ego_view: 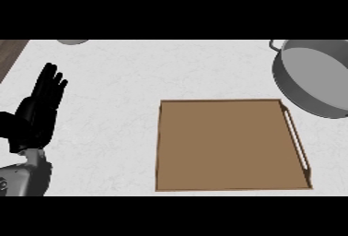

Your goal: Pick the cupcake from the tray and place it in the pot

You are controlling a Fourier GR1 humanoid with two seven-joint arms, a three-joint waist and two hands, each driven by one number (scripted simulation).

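Cupcake cannot be made out anywhere in the head view, neither on the tray (231, 143) nor in the pot (314, 78); whether it lies hidden low inside the pot cannot be told.

From the head view, the brown tray sits on the white worktop (129, 83) at about four o'clock from the picture's centre. Its flat floor shows bare wood colour from rim to rim, and a pale bar handle (298, 138) runs along its three-o'clock side. The grey pot stands at about two o'clock, close to the tray's far right corner but apart from it, and is cut off by the picture's right edge. Its inside looks plain grey, and a small loop handle (275, 45) shows at its eleven-o'clock rim.

The left hand (37, 113) shows at nine o'clock, well apart from the tray, with its grey forearm (24, 177) coming in at about eight o'clock. Its fingers are straight and point up toward twelve o'clock; it is released, holding nothing, and rests there. The right hand does not show.

A strip of dark wood surface (10, 55) lies at the ten-o'clock corner, and a small grey rounded thing (72, 41) peeks in at eleven o'clock along the top edge, too cut off to name.
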